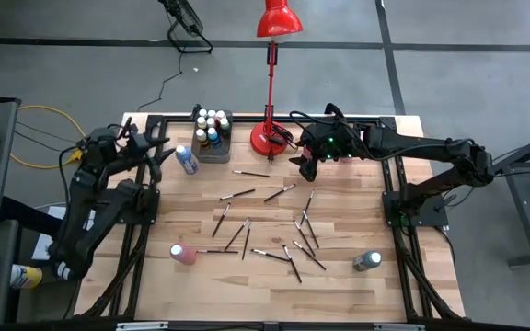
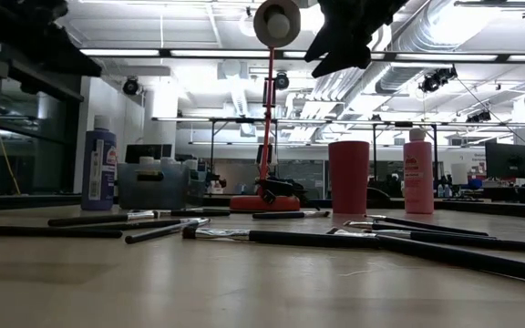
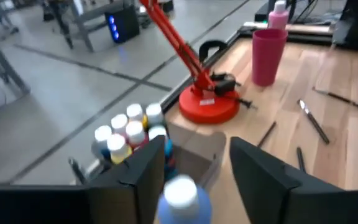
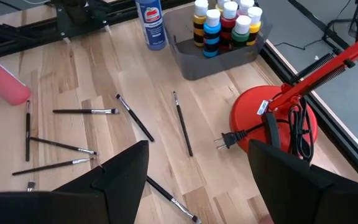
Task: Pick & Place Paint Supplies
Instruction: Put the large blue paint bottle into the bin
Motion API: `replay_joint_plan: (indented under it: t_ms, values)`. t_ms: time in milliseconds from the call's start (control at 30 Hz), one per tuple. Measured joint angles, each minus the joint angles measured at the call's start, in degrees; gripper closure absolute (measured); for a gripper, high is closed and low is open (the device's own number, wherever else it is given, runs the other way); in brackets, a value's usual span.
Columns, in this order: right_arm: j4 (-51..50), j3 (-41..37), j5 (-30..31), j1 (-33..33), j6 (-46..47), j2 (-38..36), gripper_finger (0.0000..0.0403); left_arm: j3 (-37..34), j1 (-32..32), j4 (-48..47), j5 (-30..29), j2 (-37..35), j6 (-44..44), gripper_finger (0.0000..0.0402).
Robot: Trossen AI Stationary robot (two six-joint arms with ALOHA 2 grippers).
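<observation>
Nearest the low camera, brushes (image 1: 294, 241) lie scattered flat across the middle of the wooden table (image 1: 339, 285), some crossing each other. Among them, toward the near edge, a pink bottle (image 1: 183, 254) stands on the left side and a grey-green bottle (image 1: 367, 261) on the right, well apart.

Farther back, a blue bottle (image 1: 186, 160) stands upright just beside the grey bin (image 1: 213, 150). That bin holds a cluster of white-capped bottles (image 1: 212, 120) in yellow, blue, red and other colours, all upright. Next to the bin sits a red lamp (image 1: 270, 138) with its round base on the table, a black cord and plug (image 4: 225, 141) trailing from it.

At the left side, the left end effector (image 1: 162, 154) hovers close to the blue bottle, its fingers (image 3: 143, 180) partly open above the white cap and not closed on it. The right end effector (image 1: 307, 167) hangs above the table near the lamp base, fingers (image 4: 124, 168) spread wide and pinching nothing, with brushes below it. A dark red cup (image 3: 267, 56) stands at the far edge.
</observation>
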Motion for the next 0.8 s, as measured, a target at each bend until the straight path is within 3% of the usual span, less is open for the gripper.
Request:
replay_joint_plan:
  t_ms: [167,300,800]
  values:
    - [0.0,0.0,0.0,0.0,0.0,0.0,0.0135,0.0,0.0,-9.0,-4.9,-0.7,-0.7,0.0145]
    - [0.0,0.0,0.0,0.0,0.0,0.0,0.0135,-1.3,0.0,-9.1,-5.3,0.0,-1.5,0.0106]
    - [0.1,0.0,0.0,0.0,0.1,0.0,0.0135,-7.4,0.0,-0.7,-6.0,1.9,-6.5,0.0122]
